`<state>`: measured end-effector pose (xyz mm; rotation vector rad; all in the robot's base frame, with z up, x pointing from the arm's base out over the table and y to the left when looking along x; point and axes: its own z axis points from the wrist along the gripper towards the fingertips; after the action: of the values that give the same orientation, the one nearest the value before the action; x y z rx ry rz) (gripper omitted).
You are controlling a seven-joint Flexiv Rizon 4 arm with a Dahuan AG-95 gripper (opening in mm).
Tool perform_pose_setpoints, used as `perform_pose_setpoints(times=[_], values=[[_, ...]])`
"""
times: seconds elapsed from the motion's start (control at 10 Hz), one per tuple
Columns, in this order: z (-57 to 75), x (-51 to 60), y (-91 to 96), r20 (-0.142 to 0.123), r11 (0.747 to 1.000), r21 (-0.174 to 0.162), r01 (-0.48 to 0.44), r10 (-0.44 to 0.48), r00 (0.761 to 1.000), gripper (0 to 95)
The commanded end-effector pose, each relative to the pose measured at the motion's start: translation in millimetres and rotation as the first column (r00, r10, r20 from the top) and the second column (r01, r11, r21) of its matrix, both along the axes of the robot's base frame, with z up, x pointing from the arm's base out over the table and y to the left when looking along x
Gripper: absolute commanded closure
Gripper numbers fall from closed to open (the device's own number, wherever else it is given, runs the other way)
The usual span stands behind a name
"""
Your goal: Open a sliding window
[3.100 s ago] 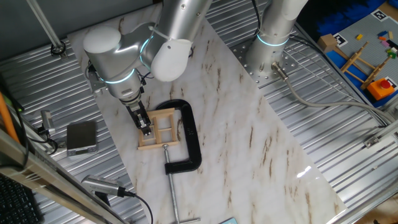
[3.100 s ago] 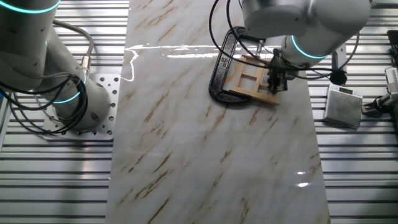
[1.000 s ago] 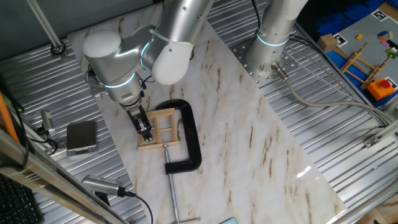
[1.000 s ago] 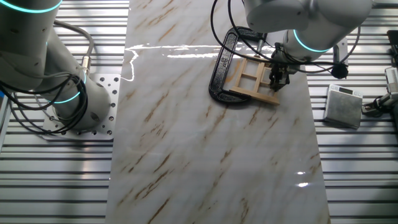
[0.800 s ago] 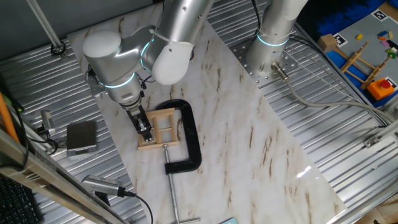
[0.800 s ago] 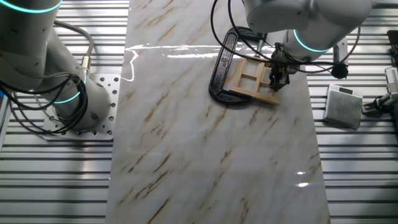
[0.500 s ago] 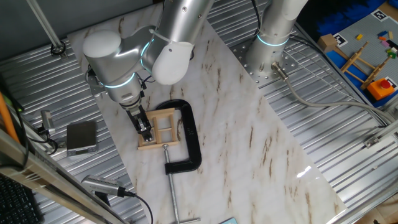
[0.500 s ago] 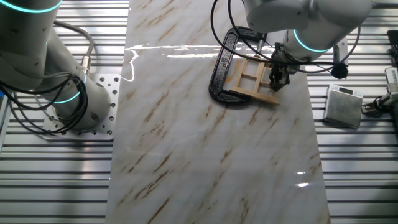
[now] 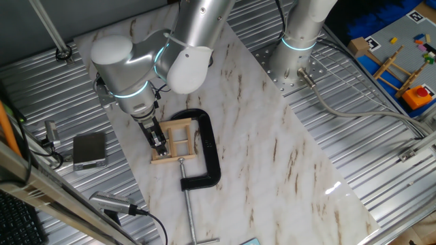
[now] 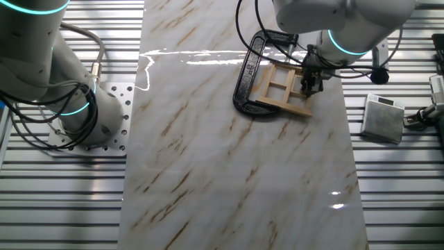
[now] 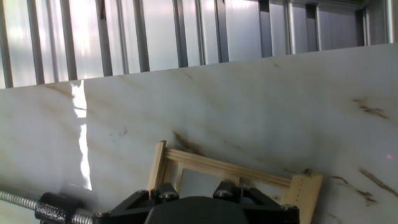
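The sliding window (image 9: pixel 178 139) is a small light-wood frame with crossbars, lying flat on the marble slab and held by a black C-clamp (image 9: pixel 208 153). It also shows in the other fixed view (image 10: pixel 281 87) and in the hand view (image 11: pixel 230 169). My gripper (image 9: pixel 159 141) points down at the window's left side, its thin black fingers close together with the tips at the wood. In the other fixed view the gripper (image 10: pixel 309 87) stands at the window's right side. In the hand view the gripper's body hides the fingertips.
The clamp's screw rod (image 9: pixel 189 211) reaches toward the slab's front edge. A grey box (image 9: pixel 89 150) lies on the ribbed metal left of the slab. A second arm's base (image 9: pixel 293 54) stands at the back right. The slab's far edge (image 11: pixel 186 68) lies close beyond the window.
Over three seconds the gripper has shifted a little along the window's side, toward the far end in the other fixed view. In the last second it has barely moved.
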<state>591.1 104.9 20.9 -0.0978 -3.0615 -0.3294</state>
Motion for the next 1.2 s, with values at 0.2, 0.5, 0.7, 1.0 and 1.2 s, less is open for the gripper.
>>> perform_pose_setpoints(times=[0.2,0.5,0.7,1.0,1.2], values=[[0.9,-1.2,-0.7,0.0,1.0,-0.001,-0.001,0.001,1.0,57.0],[3.7,-4.0,-4.4,0.001,1.0,-0.001,-0.006,0.006,1.0,57.0],[4.7,-6.2,-9.0,-0.002,1.0,-0.006,-0.009,0.009,1.0,57.0],[3.0,-9.9,-15.7,-0.004,1.0,-0.01,-0.016,0.016,1.0,57.0],[-1.2,-13.1,-17.1,-0.001,1.0,-0.01,-0.015,0.015,1.0,57.0]])
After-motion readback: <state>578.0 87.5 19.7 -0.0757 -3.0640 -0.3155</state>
